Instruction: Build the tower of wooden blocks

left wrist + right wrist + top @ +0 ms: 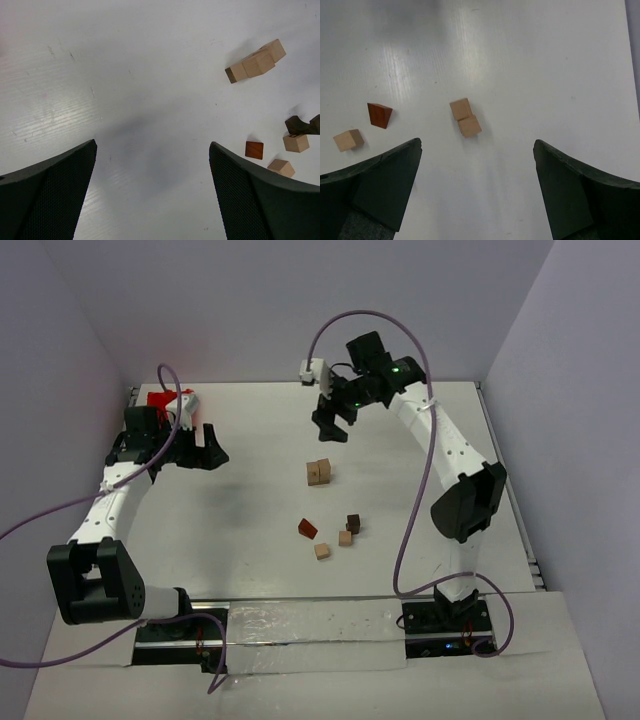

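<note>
No tower yet: the blocks lie loose mid-table [250, 570] in two groups. Tan pair [319, 472] sits on the far side, its two cubes touching. The near cluster is the reddish wedge [307, 528], dark brown block [353, 523] and two single tan cubes [345, 538], the dark block touching one cube, the rest slightly apart. Right gripper [335, 425] hangs just beyond the tan pair, jaws spread wide, nothing held. In its wrist view the tan pair [465, 117] lies ahead between the fingers [375, 190], a bit left of centre. The wedge [380, 115] and one tan cube are further off to the left. The pair's long axis runs roughly away from the camera with a slight skew, so across the closing line. My read is that a small shift left and a straight drop would put the jaws on one cube's side faces. Left gripper [205, 448] is also wide open and empty, well apart to the left near the red bin [160, 400]. From its wrist every block is off to the right, outside the right finger [260, 200], with only bare table between the jaws. Right arm is clearly nearer, so the first pick looks like its job. From the left wrist, tan pair [255, 62] could hide a third piece; can't tell.
</note>
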